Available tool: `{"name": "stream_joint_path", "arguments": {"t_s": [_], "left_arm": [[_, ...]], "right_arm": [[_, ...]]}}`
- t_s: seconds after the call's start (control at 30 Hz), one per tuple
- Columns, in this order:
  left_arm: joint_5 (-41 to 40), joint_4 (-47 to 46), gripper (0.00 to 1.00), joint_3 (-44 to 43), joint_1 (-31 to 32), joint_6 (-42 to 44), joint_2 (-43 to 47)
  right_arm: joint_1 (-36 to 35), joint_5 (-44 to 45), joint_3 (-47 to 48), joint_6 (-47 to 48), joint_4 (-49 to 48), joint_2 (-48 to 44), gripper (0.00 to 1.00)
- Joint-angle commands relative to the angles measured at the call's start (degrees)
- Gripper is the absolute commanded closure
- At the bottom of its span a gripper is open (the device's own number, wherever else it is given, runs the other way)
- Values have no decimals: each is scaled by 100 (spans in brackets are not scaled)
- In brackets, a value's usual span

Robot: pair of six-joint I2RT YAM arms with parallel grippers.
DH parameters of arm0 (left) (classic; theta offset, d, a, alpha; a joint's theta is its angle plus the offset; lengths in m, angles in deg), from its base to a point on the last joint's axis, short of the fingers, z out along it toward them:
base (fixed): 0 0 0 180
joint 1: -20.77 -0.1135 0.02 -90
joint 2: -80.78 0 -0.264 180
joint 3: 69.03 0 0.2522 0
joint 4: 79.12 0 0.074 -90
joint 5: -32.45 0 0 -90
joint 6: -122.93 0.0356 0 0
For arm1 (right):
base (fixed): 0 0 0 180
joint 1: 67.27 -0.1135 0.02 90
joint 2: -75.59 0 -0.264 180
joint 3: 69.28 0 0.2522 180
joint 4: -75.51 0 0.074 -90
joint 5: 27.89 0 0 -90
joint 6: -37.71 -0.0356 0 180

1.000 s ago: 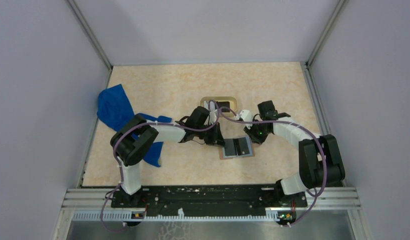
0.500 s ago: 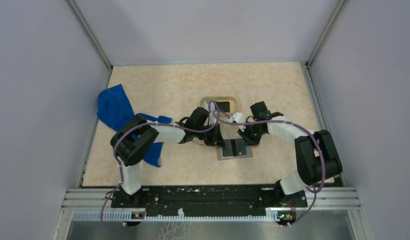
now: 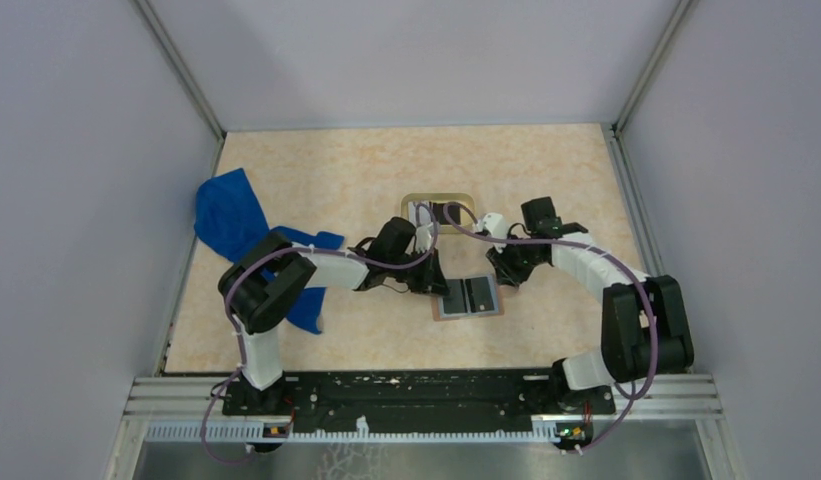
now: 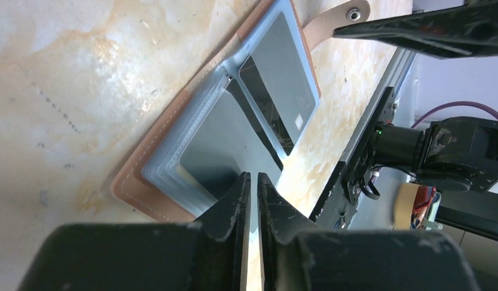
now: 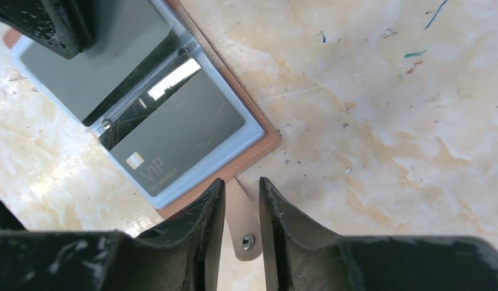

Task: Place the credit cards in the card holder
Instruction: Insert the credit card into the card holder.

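The card holder [image 3: 468, 297] lies open on the table, tan outside with pale blue sleeves [image 4: 173, 176]. A black credit card [image 5: 173, 133] marked VIP sits in one sleeve, also seen in the left wrist view [image 4: 276, 103]. A grey rectangle [image 5: 94, 60] fills the other page; I cannot tell whether it is a card. My left gripper [image 4: 252, 176] is shut to a thin slit, its tips on that page's edge [image 3: 433, 283]. My right gripper [image 5: 241, 180] is slightly open, its jaws either side of the holder's snap strap [image 5: 243, 212], which lies flat on the table.
An oval tan tray [image 3: 438, 197] stands just behind the holder, partly hidden by the arms' wrists and cables. A blue cloth [image 3: 231, 220] lies at the left, under the left arm's elbow. Grey walls close in the table on three sides.
The right gripper pushed in toward the holder, then drew back a little to the right, and its jaws have widened. The holder has shifted slightly left. The left gripper stays where it was.
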Motion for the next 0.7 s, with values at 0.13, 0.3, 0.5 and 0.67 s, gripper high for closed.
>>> {"name": "stream_joint_path", "arguments": {"t_s": [0.13,0.3,0.5,0.67], "left_arm": [[-25,-499,85,443,-6,195,726],[-262,-1147,84,1044,-6,520,1486],[-1231,-2687,80,2494,-5,729,2730],[-2483,-3258,44,3487,-51,514,3330]], "right_arm": [[216,-1559,290,-36,260,-301,63],[217,-1491,482,-271,456,177,61],[216,-1048,586,-578,464,532,58],[218,-952,629,-650,492,702,57]]}}
